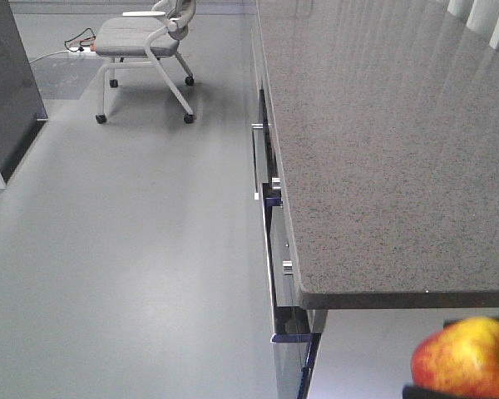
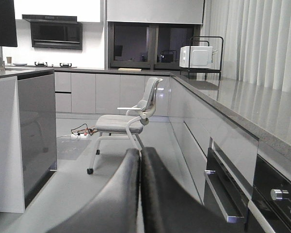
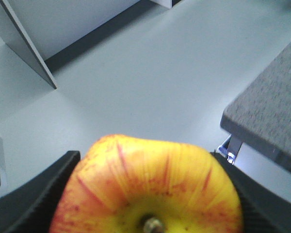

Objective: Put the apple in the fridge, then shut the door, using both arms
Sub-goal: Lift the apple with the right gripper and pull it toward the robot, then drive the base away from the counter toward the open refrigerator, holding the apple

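The apple [image 3: 150, 189], red with yellow streaks and its stem end facing the camera, fills the bottom of the right wrist view. My right gripper [image 3: 145, 162] is shut on it, with a black finger [image 3: 34, 194] pressed against each side. The same apple [image 1: 466, 357] shows at the bottom right of the front view, below the end of the counter. My left gripper [image 2: 139, 154] is shut with nothing in it, its two dark fingers pressed together and pointing down the kitchen aisle. The fridge and its door are out of view.
A long grey stone counter [image 1: 382, 150] runs along the right, with drawers and metal handles [image 1: 270, 199] beneath it. A wheeled chair [image 1: 145, 37] stands down the aisle beside floor cables [image 1: 79, 41]. A dark-sided island [image 1: 4, 83] stands on the left.
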